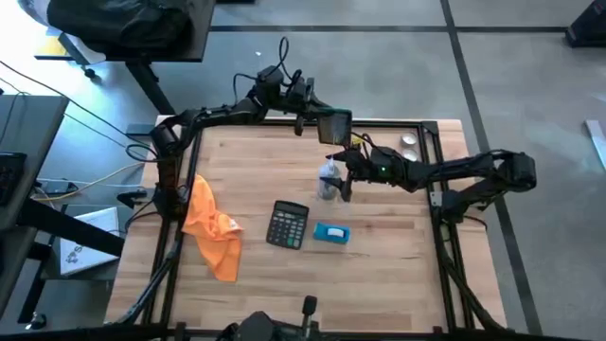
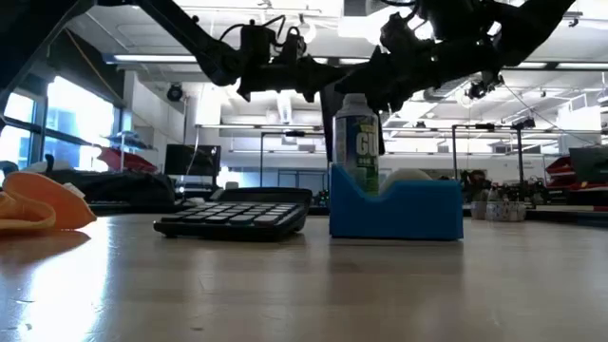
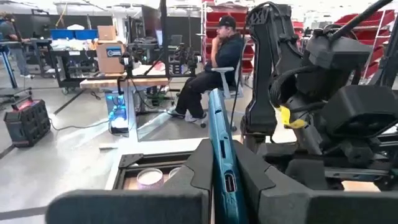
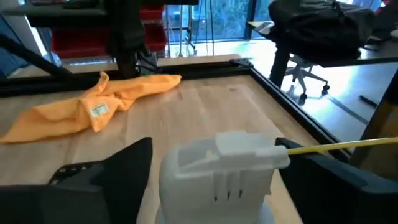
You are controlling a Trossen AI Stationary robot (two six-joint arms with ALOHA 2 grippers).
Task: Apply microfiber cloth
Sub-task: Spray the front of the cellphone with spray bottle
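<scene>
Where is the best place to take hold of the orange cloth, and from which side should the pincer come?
Probably from above, pinching a raised fold of the microfiber cloth. It lies crumpled and loose on the table, so ridges stand up while its flat edges give little to catch.

The spray bottle (image 2: 357, 142) label reads "GO" in large green letters.

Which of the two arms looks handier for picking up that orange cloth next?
Neither is free. The left hand grips a teal tablet on edge; the right hand closes on a spray bottle. Probably the left: the cloth lies on its side.
</scene>
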